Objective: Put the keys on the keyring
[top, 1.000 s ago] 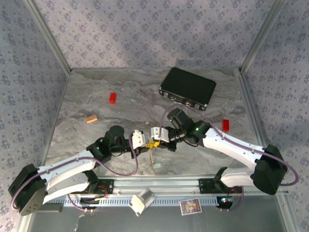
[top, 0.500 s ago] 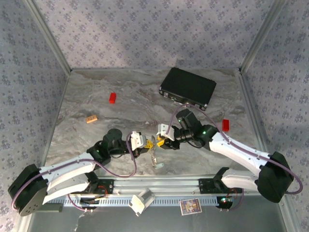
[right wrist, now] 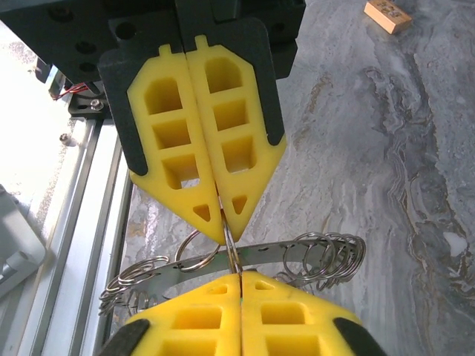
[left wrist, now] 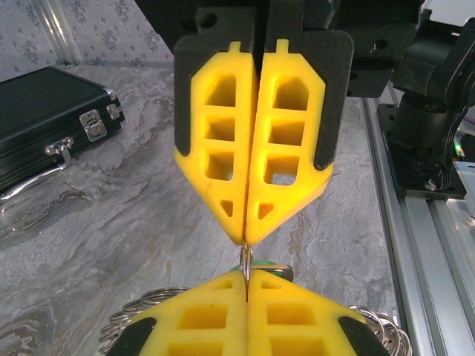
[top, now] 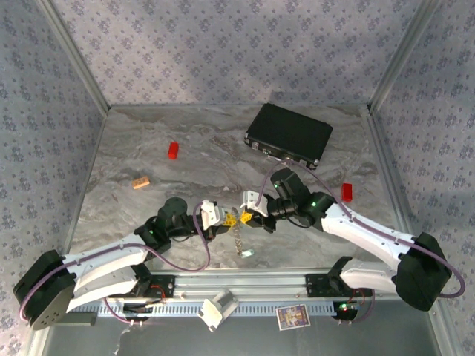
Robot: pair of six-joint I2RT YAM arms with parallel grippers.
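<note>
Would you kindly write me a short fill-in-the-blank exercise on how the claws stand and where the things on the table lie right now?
1. The left claw and the right claw meet tip to tip, both ____ on the keyring.
2. The black case lies on the ____ arm's side of the table.
3. The orange-tan block lies on the ____ arm's side.
Missing words: shut; right; left.
</note>
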